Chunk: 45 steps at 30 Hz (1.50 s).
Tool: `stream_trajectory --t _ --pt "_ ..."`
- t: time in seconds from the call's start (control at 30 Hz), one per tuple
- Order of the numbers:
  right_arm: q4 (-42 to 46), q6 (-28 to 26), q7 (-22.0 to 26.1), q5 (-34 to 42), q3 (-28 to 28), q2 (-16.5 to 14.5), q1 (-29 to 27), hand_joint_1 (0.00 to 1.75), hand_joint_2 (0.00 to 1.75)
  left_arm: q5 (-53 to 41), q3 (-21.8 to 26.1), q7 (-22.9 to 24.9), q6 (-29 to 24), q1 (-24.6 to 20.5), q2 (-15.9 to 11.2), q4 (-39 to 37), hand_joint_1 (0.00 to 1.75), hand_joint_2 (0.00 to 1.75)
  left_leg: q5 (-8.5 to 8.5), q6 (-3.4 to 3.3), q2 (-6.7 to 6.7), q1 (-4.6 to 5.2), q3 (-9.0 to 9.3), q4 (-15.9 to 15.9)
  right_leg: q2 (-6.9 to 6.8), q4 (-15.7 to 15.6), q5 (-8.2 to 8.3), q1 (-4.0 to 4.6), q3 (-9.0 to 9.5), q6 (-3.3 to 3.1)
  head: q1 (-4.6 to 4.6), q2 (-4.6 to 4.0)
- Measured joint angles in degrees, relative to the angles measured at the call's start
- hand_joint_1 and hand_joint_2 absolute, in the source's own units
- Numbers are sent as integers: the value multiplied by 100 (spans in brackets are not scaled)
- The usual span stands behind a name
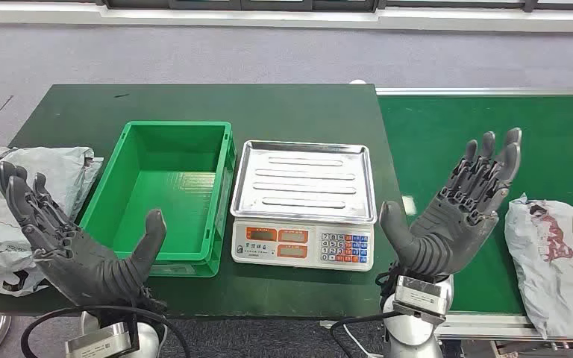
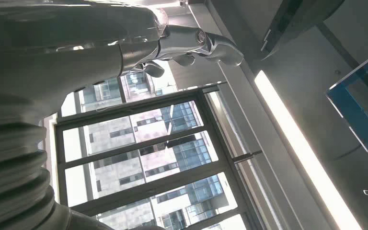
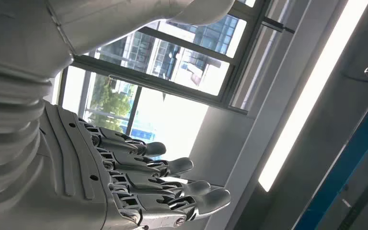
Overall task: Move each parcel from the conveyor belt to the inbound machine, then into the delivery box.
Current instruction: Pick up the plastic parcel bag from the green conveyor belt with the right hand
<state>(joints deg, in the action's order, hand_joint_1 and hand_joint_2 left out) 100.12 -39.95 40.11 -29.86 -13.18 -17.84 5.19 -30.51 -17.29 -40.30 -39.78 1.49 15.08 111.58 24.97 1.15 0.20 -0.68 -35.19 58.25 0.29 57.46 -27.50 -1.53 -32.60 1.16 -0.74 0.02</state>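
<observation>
Parcels wait on either side: a crumpled grey plastic mailer bag with red print (image 1: 559, 257) lies flat on the green conveyor belt (image 1: 448, 127) just beside the right robot hand (image 1: 455, 216), and another grey printed bag (image 1: 22, 201) rests at the far left of the dark green worktop (image 1: 298, 104). Both the right and the left robot hand (image 1: 67, 239) are raised palm-up, fingers spread wide and holding nothing. For the pickup, the right one should probably turn palm-down, close on the bag's bunched middle and lift it clear before crossing to the steel-trayed weighing scale (image 1: 304, 201) beside the green plastic crate (image 1: 168, 198).
</observation>
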Motion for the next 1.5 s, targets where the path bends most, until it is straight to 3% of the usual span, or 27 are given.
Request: stream_trajectory --t 0.73,0.87,1.03,1.17,1.27,1.37,1.5 --pt "-3 0 0 -135 2 -2 0 0 175 -95 -44 0 0 -15 0 -37 0 175 0 0 1 0 0 0 0 0 0 0 0 0 2 0" --pt "-16 0 -3 -718 90 -2 -8 0 175 -52 -44 0 0 -15 -1 -31 0 175 0 0 0 0 0 0 0 0 0 0 0 0 1 0" --pt "-162 2 -221 -2602 682 -8 18 0 175 221 -39 2 -2 -10 -14 -2 0 175 0 0 -3 0 -1 0 -3 0 0 0 4 0 1 0" --pt "-444 2 -714 -4310 1525 -32 276 0 175 407 20 3 -8 25 -17 94 0 175 -1 -1 -4 0 -1 1 -5 -1 2 0 6 2 1 0" --pt "-850 2 -1186 -5421 2593 87 585 0 175 592 167 4 -10 66 -17 164 0 175 -3 -8 -22 1 0 5 -25 -6 3 -1 15 8 0 0" --pt "-1272 4 -2431 -5922 3270 548 662 0 175 809 373 7 -14 110 -15 185 0 175 -6 -16 -56 3 -5 7 -62 -8 0 -6 32 16 1 0" --pt "-1749 4 -4445 -6012 3052 1375 607 0 175 968 572 7 -18 136 -2 192 0 175 -1 -20 -47 16 -7 8 -41 -8 3 -12 27 22 1 0"
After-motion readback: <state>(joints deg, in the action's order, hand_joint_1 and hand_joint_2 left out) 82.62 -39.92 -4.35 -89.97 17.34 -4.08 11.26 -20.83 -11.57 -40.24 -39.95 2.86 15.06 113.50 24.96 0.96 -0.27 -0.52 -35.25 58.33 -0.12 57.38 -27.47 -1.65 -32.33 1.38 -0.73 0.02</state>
